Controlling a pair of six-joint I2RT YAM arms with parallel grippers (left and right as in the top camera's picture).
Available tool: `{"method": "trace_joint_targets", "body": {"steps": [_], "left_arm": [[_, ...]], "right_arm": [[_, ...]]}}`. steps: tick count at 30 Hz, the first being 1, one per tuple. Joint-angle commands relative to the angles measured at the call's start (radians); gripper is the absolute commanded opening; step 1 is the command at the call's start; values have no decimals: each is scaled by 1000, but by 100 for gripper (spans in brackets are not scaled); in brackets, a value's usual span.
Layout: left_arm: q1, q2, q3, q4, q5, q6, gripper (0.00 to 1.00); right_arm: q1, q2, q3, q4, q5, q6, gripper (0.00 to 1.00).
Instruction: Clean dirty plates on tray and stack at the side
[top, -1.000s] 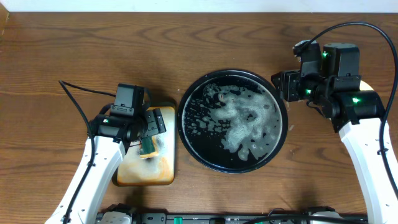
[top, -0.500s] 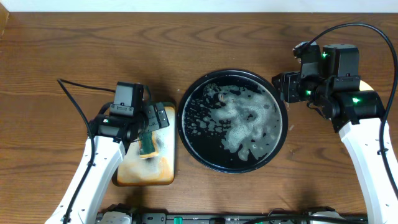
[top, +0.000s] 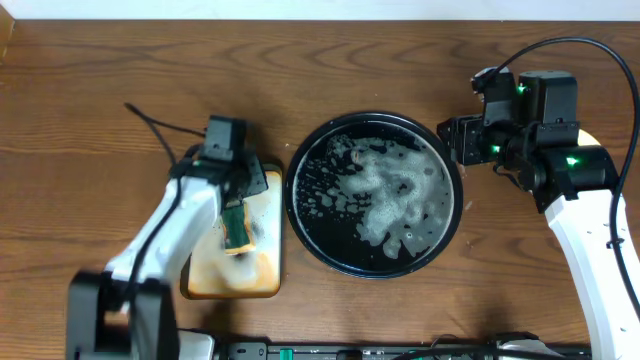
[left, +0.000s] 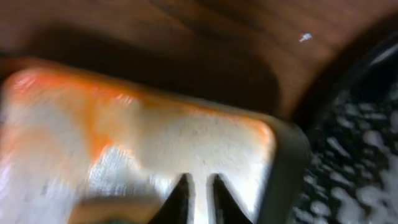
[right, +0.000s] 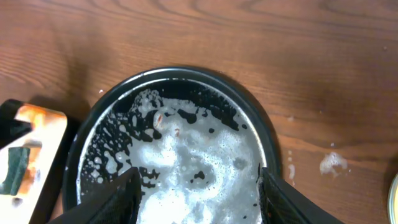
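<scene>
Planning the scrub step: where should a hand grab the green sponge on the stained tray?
Best pinch the green rectangular sponge across its long sides, coming straight down from above. It lies flat on the orange-stained white rectangular tray, with bare tray surface on both sides.

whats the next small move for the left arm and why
Probably keep the left gripper at the small tray and slide it toward the back: its jaws look shut on nothing, the sponge lies loose there, and the black tray holds only foam, no plate to scrub.
</scene>
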Motion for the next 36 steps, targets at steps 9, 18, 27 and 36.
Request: {"method": "trace_joint_targets", "body": {"steps": [9, 18, 27, 36], "left_arm": [[5, 153, 77, 32, -169, 4, 7], [5, 215, 77, 88, -214, 5, 7], [5, 230, 77, 191, -229, 5, 7], [5, 230, 77, 293, -233, 39, 8]], "right_arm": [[5, 2, 8, -10, 0, 10, 58], [5, 2, 8, -10, 0, 10, 58], [6, 2, 8, -10, 0, 10, 59], [6, 2, 8, -10, 0, 10, 59]]}}
